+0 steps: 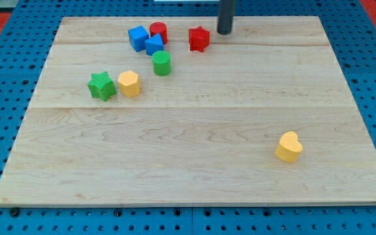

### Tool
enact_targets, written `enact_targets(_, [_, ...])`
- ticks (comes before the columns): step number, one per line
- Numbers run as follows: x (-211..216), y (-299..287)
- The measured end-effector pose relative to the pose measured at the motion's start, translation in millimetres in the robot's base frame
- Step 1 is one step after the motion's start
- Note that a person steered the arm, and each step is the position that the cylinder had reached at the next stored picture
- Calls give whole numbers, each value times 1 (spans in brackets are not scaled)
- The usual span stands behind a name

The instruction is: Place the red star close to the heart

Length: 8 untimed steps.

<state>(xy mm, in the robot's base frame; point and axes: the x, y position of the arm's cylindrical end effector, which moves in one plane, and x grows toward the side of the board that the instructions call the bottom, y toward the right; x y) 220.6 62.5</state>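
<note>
My tip [224, 32] beside red star [199, 38]

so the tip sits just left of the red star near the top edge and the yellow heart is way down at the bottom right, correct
Not quite. In the camera view my tip sits just to the right of the red star, not left of it. The rest holds: both are near the view's top edge, and the yellow heart lies far off at the bottom right.
</note>
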Motion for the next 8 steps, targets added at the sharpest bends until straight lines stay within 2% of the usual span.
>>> enact_targets(1, [57, -66])
enact_targets(2, [135, -47])
enact_targets(3, [109, -3])
enact_targets(4, [77, -19])
enact_targets(5, [81, -91])
enact_targets(6, [118, -112])
enact_targets(7, [183, -60])
enact_targets(8, [222, -27])
